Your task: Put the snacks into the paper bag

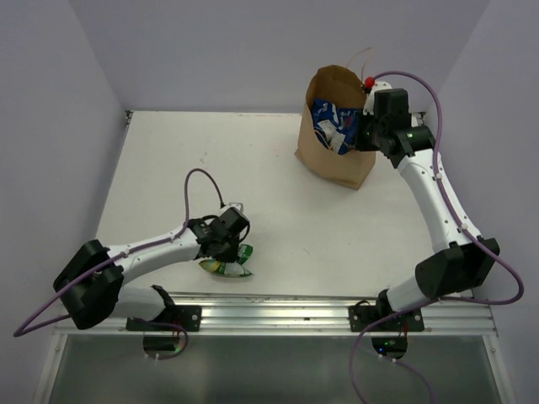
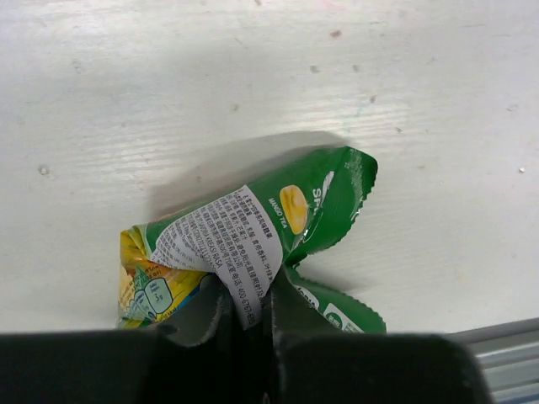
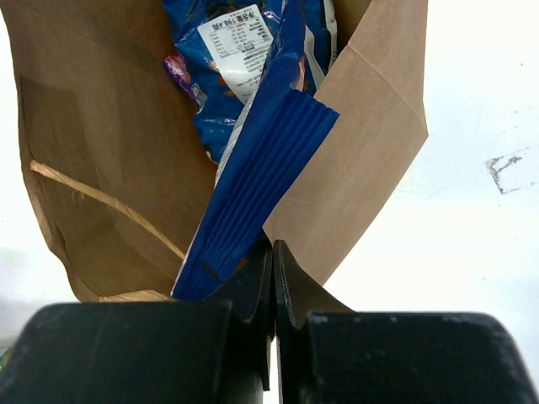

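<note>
A crumpled green snack packet (image 2: 307, 202) lies near the table's front edge (image 1: 226, 268). My left gripper (image 2: 251, 296) is shut on its white label flap; from above it sits over the packet (image 1: 229, 251). The brown paper bag (image 1: 333, 164) stands at the back right with its mouth open. Blue-white snack packets (image 3: 257, 181) lie inside it (image 1: 328, 122), with a bit of purple packet (image 3: 177, 71) beside them. My right gripper (image 3: 273, 252) is shut, its tips empty at the bag's right side (image 1: 364, 128). The bag's inner wall (image 3: 101, 126) fills part of the right wrist view.
A twisted paper handle (image 3: 101, 202) hangs inside the bag. A metal rail (image 1: 278, 307) runs along the near edge, just in front of the green packet. Purple-grey walls close in the table on the left, back and right.
</note>
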Tool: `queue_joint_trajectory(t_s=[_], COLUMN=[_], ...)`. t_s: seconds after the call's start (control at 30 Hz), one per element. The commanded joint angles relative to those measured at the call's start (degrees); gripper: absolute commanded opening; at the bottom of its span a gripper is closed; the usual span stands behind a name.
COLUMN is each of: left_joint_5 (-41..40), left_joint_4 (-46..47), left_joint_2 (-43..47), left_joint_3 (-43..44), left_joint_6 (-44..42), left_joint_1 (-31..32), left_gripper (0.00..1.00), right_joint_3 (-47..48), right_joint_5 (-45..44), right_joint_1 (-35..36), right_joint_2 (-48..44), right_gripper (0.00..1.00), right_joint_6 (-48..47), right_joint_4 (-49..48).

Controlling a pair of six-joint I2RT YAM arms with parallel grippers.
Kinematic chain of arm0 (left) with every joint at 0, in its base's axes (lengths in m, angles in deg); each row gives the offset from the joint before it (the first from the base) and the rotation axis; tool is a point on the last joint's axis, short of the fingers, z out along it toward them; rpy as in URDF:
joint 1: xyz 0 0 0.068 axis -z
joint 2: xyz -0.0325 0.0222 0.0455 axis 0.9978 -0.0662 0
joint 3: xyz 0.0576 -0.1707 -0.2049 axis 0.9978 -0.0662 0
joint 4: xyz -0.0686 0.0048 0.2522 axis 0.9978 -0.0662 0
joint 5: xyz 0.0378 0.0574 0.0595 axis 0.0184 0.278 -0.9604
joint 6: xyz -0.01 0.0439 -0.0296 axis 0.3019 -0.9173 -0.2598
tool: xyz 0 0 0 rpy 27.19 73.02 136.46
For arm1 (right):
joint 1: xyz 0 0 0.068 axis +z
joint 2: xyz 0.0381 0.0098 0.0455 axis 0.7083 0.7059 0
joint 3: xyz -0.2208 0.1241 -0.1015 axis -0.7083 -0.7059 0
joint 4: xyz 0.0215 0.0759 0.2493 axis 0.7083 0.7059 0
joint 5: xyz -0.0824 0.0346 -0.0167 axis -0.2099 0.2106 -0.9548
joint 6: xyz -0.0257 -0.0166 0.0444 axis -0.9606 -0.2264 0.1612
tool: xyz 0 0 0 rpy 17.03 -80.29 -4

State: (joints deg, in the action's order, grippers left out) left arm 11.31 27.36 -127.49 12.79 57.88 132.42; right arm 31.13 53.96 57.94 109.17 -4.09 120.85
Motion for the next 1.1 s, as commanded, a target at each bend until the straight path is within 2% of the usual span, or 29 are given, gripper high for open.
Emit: queue_joint_trajectory(t_s=[0.0, 0.1, 0.13, 0.2, 0.23, 0.3, 0.33, 0.43, 0.47, 0.5, 0.53, 0.67, 0.73, 0.83, 0.93, 1.07], left_joint_5=[3.33, 0.25, -1.84, -3.44, -4.23, -4.68, -4.33, -3.19, -2.92, -2.83, -2.92, -0.82, 0.76, 5.06, 7.44, 7.54], left_joint_4=[-2.41, -4.70, -5.49, -7.16, -7.52, -9.09, -9.45, -8.67, -7.97, -5.26, -2.71, 21.84, 24.99, 26.05, 31.66, 38.34], left_joint_2=[-3.49, -4.89, -5.86, -10.40, -12.35, -20.22, -23.06, -34.23, -36.60, -40.02, -40.49, -36.37, -37.93, -44.78, -49.71, -54.63], left_joint_3=[-0.05, 9.71, 18.01, 29.03, 41.18, 53.89, 68.23, 87.39, 97.62, 100.86, 102.02, 88.45, 88.40, 92.54, 92.98, 95.96], left_joint_6=[1.50, -3.50, -6.30, -9.21, -12.18, -15.28, -17.99, -23.18, -24.16, -26.00, -26.71, -27.68, -26.02, -23.13, -22.50, -23.38], left_joint_1=[2.38, 2.56, 2.56, 2.56, 2.56, 2.47, 2.47, 2.48, 2.47, 2.30, 2.30, 1.60, 0.54, -1.56, -2.44, -2.53], left_gripper=[0.00, 0.00, 0.00, 0.00, 0.00, 0.00, 0.00, 0.00, 0.00, 0.00, 0.00, 0.00, 0.00, 0.00, 0.00, 0.00], right_joint_3=[0.31, 0.22, 0.22, 0.22, 0.31, 0.75, 0.92, 1.54, 1.80, 1.89, 1.89, 1.45, 1.28, 1.01, 1.01, 0.84], right_joint_5=[2.50, 2.50, 2.59, 2.59, 2.59, 2.50, 2.50, 2.76, 3.02, 2.94, 3.03, 3.03, 2.76, 2.41, 1.89, 1.97], right_joint_1=[0.61, 0.52, 0.52, 0.61, 0.61, 0.61, 0.61, 0.78, 0.70, 0.69, 0.78, 0.96, 0.96, 0.96, 0.96, 0.96], right_joint_2=[-3.07, -2.98, -2.98, -2.98, -2.98, -2.72, -2.63, -2.37, -2.45, -2.37, -2.37, -2.71, -2.89, -3.16, -3.16, -3.07], right_gripper=[0.00, 0.00, 0.00, 0.00, 0.00, 0.00, 0.00, 0.00, 0.00, 0.00, 0.00, 0.00, 0.00, 0.00, 0.00, 0.00], right_joint_6=[0.65, 0.73, 0.73, 0.73, 0.73, 0.73, 0.73, 0.91, 1.00, 1.08, 1.08, 1.17, 1.00, 0.73, 0.56, 0.56], right_joint_4=[-1.87, -1.87, -1.78, -1.78, -1.78, -1.61, -1.61, -1.52, -1.52, -1.52, -1.52, -1.52, -1.52, -1.43, -1.26, -1.08])
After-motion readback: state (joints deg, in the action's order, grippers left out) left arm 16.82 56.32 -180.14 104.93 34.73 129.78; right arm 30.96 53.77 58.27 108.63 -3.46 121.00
